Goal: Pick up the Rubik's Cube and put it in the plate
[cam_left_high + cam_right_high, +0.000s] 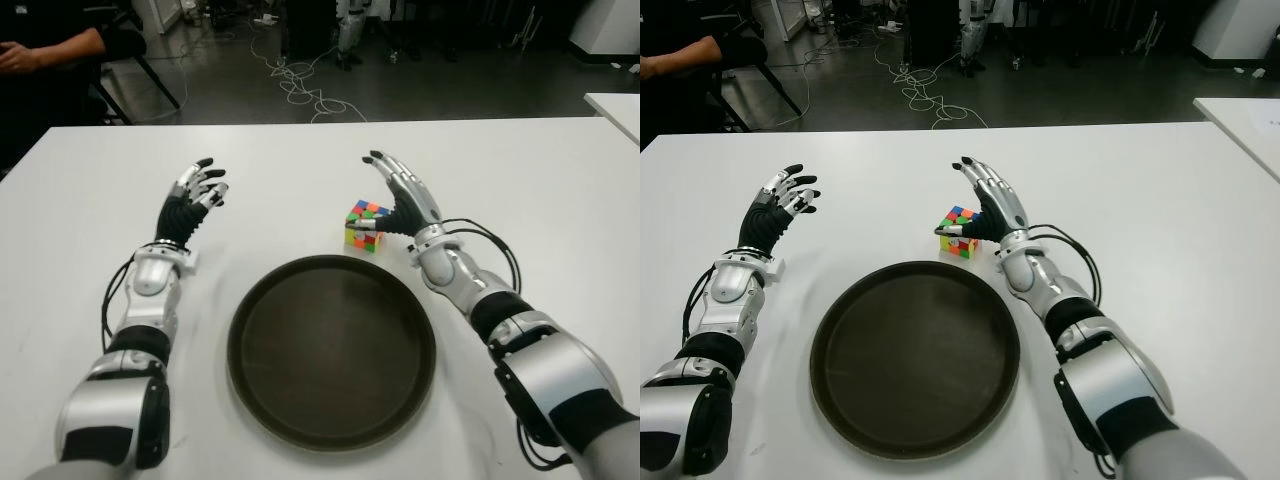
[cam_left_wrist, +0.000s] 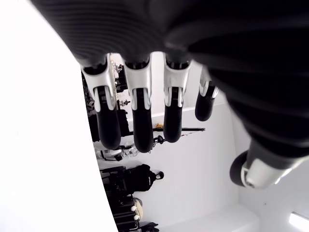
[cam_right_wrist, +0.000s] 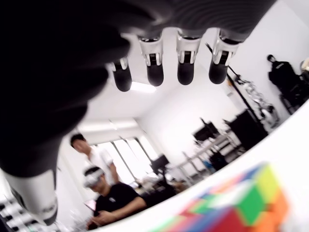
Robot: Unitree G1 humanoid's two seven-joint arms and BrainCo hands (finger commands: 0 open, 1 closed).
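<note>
On the left of the white table (image 1: 80, 190), left hand (image 1: 192, 203) raised, fingers loosely spread, gripping nothing. In the middle, near the front edge, a dark round plate (image 1: 331, 437), bare. Just beyond its far rim, the Rubik's Cube (image 1: 365, 226), standing on the table outside the plate. Right beside it, right hand (image 1: 405, 200), fingers extended, thumb near or perhaps touching the cube, not closed around it.

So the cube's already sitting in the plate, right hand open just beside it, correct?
Not quite. The Rubik's Cube sits on the table just beyond the plate, not in it, as the left eye view shows. The right hand is open beside it.
</note>
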